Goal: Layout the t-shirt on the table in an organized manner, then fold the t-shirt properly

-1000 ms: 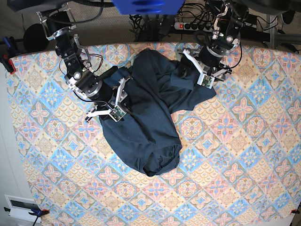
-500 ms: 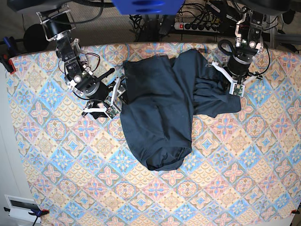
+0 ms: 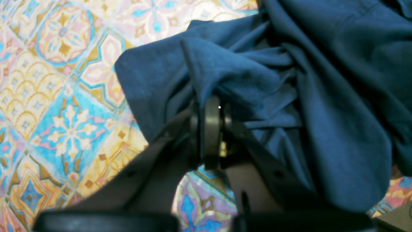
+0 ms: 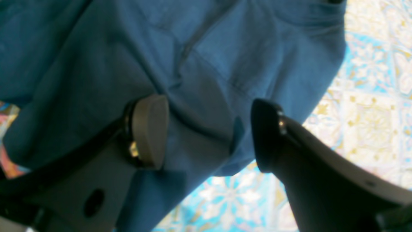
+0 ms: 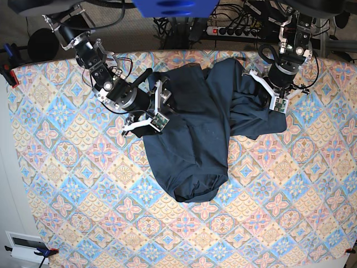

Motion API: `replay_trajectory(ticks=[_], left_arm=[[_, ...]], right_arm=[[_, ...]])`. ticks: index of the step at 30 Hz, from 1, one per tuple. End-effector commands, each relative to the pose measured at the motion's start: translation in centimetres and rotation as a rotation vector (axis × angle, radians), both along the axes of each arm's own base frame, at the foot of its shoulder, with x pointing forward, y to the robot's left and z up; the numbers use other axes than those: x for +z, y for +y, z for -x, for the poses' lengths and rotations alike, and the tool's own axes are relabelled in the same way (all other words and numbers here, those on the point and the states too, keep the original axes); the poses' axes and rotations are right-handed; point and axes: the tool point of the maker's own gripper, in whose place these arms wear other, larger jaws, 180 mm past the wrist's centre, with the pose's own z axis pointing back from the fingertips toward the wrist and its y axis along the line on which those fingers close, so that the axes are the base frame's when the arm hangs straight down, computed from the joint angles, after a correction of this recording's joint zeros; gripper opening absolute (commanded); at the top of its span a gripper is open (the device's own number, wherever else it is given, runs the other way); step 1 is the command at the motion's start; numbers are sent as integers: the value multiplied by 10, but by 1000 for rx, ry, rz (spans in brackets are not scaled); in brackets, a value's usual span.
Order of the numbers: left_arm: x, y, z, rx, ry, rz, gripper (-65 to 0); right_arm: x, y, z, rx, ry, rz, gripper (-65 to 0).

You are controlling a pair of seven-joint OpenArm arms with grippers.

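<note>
Meanwhile, a crumpled dark navy cotton t-shirt [image 5: 195, 134] is pinched at its edge by the closed left pincer [image 3: 209, 109]; the right pincer [image 4: 209, 132], gaping and empty, is poised directly over the opposite edge on the tile-patterned counter [image 5: 290, 212].

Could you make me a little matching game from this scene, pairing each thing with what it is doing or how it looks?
Things:
1. left tool
2. right tool
3. t-shirt
4. table

States:
A. crumpled, not yet spread flat
B. open, over the cloth
C. covered in floral tile pattern
D. shut on a bunch of cloth

Pairs: 1-D, 2-B, 3-A, 4-C
</note>
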Motion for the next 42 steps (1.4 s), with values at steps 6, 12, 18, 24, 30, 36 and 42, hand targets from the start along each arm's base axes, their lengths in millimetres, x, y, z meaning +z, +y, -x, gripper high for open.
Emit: replay_trajectory(ticks=[6, 12, 18, 24, 30, 36, 42], left_arm=[[7, 1, -2, -4, -28, -3, -650], [5, -2, 0, 8, -25, 13, -650], [5, -3, 1, 7, -22, 14, -650], [5, -3, 1, 7, -22, 14, -650], [5, -1, 1, 11, -24, 12, -650], [5, -1, 0, 12, -26, 8, -650], [5, 0, 0, 12, -27, 3, -650]], right_arm=[[15, 17, -23, 34, -59, -22, -257], [-5, 25, -28, 43, -12, 0, -257], [-41, 26, -24, 11, 90, 21, -269], [-62, 14, -24, -22, 142, 51, -555], [-24, -12, -57, -130, 48, -12, -641], [21, -38, -62, -122, -65, -39, -643], [46, -73, -62, -219, -131, -64, -643]])
